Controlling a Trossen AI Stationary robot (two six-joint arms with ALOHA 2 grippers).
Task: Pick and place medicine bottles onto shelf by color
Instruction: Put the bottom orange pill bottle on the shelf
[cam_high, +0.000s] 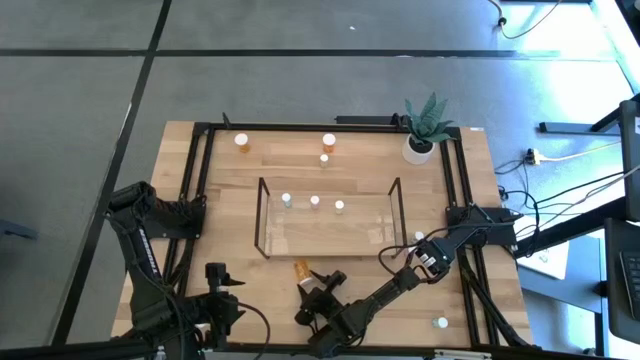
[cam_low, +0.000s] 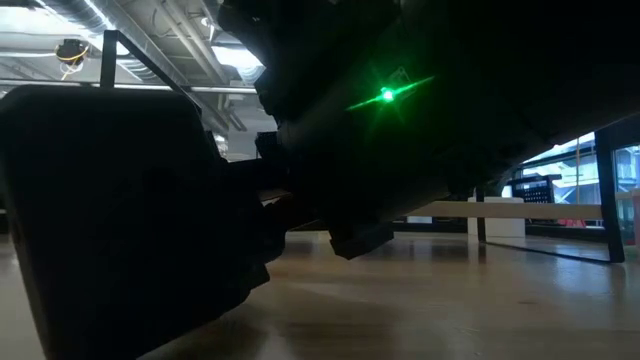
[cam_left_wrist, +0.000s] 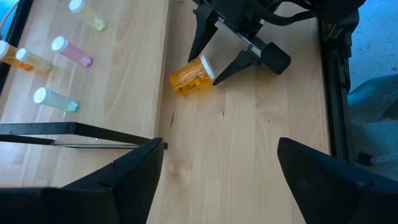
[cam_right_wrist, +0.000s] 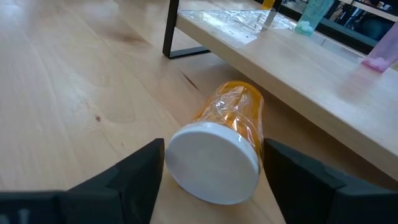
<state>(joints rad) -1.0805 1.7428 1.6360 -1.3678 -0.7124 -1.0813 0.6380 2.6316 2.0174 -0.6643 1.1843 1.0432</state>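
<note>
Orange medicine bottle (cam_right_wrist: 227, 146) lies on its side on the surface just beside the shelf (cam_high: 330, 235), white cap between the right gripper (cam_left_wrist: 216, 61) fingers, apart, not clamped. Left gripper (cam_left_wrist: 214, 180) fingers apart, empty.

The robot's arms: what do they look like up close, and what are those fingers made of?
Both arms are dark, nearly black, built from jointed segments with black cables looped alongside. The left arm carries white lettering on one segment. Each ends in two flat, dark, wedge-shaped fingers. What they are made of cannot be told. A green light glows on one arm.
</note>
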